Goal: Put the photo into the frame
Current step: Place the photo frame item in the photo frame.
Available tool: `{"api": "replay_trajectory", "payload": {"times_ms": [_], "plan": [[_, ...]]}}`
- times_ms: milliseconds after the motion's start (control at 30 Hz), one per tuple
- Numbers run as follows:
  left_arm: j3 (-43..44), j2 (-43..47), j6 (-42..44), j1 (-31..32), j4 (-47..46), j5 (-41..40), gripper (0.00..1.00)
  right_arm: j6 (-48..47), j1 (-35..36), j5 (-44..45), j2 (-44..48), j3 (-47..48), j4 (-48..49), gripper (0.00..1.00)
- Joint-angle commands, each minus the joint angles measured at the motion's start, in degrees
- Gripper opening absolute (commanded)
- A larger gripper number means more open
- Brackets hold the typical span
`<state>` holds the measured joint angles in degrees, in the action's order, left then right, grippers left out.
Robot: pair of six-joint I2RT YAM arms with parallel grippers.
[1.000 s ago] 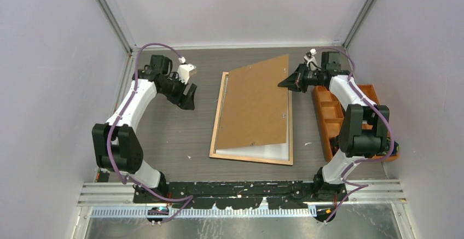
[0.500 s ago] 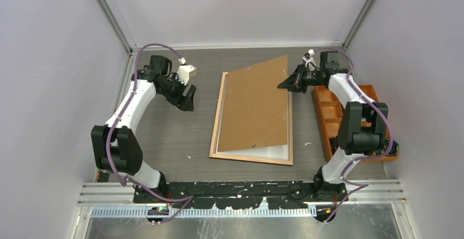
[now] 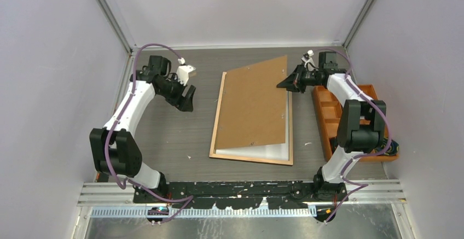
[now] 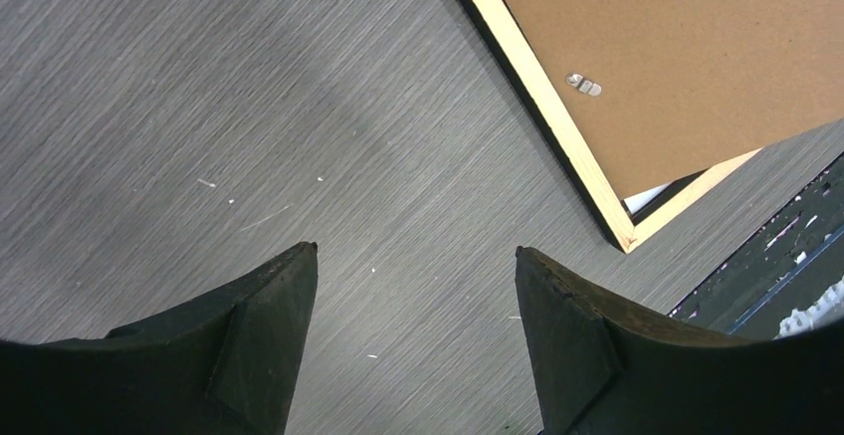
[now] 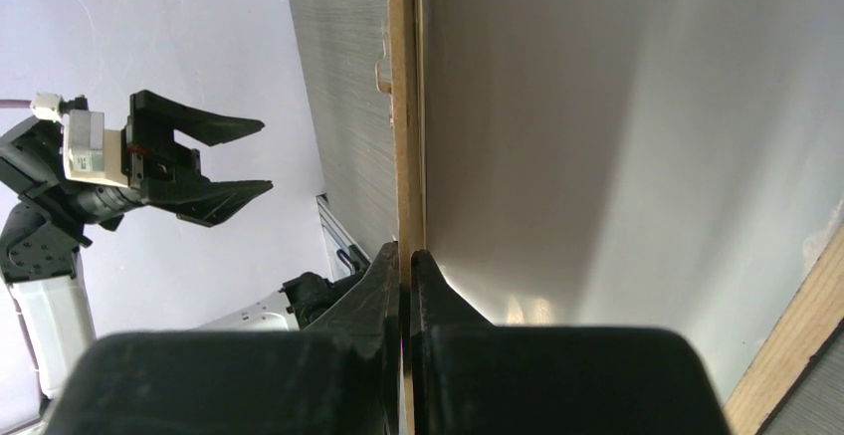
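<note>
Photo lies white back up inside the frame, with only a strip showing at the near end under the brown backing board. Frame is face down mid worktop, long axis near-far. Right jaws are clamped on the board's right edge, holding it tilted up. Left jaws gape empty, left of the frame's far end. Lowering the board looks like the right arm's job.
</note>
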<state>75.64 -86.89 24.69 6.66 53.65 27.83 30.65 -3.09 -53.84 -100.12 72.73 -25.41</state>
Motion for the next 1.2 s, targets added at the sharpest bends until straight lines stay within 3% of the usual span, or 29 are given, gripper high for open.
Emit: {"api": "replay_trajectory", "payload": {"times_ms": [0, 1167], "plan": [[0.0, 2.2, 1.1, 0.3, 0.1, -0.1, 0.74, 3.2, 0.4, -1.5, 0.4, -0.3, 1.9, 0.01], [-0.6, 1.6, 1.8, 1.8, 0.1, -2.2, 0.72, 4.6, 0.4, -3.5, 6.0, -9.6, 4.2, 0.01]]}}
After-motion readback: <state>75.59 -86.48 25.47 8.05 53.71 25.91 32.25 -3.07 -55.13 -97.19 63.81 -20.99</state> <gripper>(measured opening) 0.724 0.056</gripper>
